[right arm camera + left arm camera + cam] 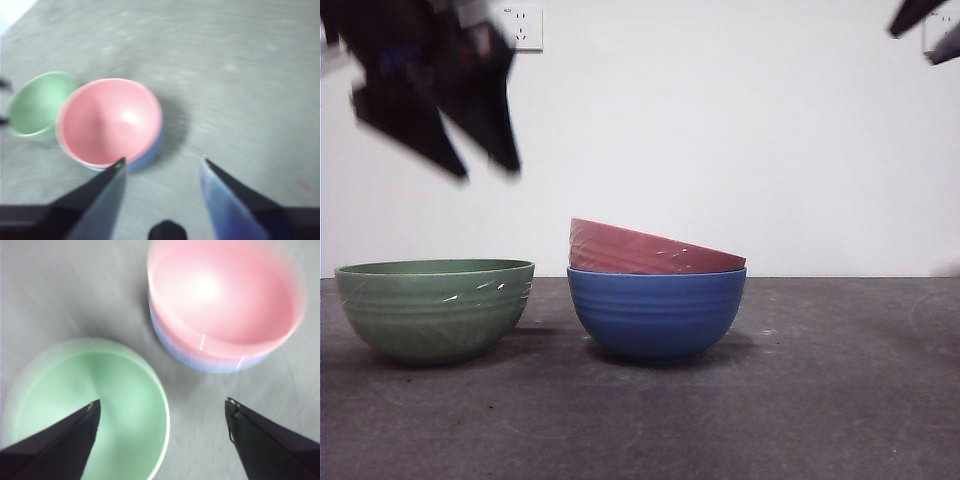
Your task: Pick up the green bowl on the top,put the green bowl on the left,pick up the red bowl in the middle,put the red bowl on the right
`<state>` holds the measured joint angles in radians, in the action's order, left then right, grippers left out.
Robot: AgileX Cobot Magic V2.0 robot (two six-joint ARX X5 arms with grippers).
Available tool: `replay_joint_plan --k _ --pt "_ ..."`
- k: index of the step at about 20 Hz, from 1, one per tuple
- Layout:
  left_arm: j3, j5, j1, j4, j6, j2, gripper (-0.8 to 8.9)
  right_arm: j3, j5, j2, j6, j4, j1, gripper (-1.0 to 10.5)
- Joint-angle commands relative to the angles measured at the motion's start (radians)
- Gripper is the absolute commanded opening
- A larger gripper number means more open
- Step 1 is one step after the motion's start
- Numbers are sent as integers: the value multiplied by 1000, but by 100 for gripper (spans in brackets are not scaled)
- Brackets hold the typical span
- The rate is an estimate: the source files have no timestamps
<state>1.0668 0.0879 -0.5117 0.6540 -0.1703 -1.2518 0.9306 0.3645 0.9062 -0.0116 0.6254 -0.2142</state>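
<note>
left gripper (470, 165) wide open, empty, above green bowl (435, 308), red bowl (650, 252) tilted in blue bowl (656, 312)

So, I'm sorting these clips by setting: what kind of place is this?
Probably an indoor lab or test bench, not a kitchen: a bare dark table, a plain white wall with a power socket, and only the green bowl, red bowl and blue bowl.

Dark grey table (820, 400) carrying all items, surface looking matte and faintly scuffed. Green bowl (435, 308) sitting upright directly on table, at left in front view. Blue bowl (656, 312) standing directly on table just beside it, small gap between them. Both bowls casting soft shadows onto table.
</note>
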Motion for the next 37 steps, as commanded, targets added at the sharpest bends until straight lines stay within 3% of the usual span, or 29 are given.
replay_joint_plan --k 1,8,13,19,23,27,32,37 --pt "30 -4 4 58 34 75 409 44 3 77 -2 -39 -92 350" --pt "40 -10 63 180 66 329 409 235 -8 415 -57 -37 -373 343" --pt "40 -2 257 278 54 448 409 314 -104 611 -103 -53 -490 342" --pt "40 50 315 329 54 481 408 314 -102 776 -115 -110 -510 337" --pt "40 51 315 340 54 480 408 314 -106 829 -121 -123 -510 118" --pt "40 50 315 339 54 480 408 315 -106 823 -129 -140 -515 -9" --pt "40 50 315 337 55 480 408 360 -108 819 -140 -132 -515 -8" --pt "40 50 315 330 55 480 408 516 -109 811 -161 2 -515 -8"
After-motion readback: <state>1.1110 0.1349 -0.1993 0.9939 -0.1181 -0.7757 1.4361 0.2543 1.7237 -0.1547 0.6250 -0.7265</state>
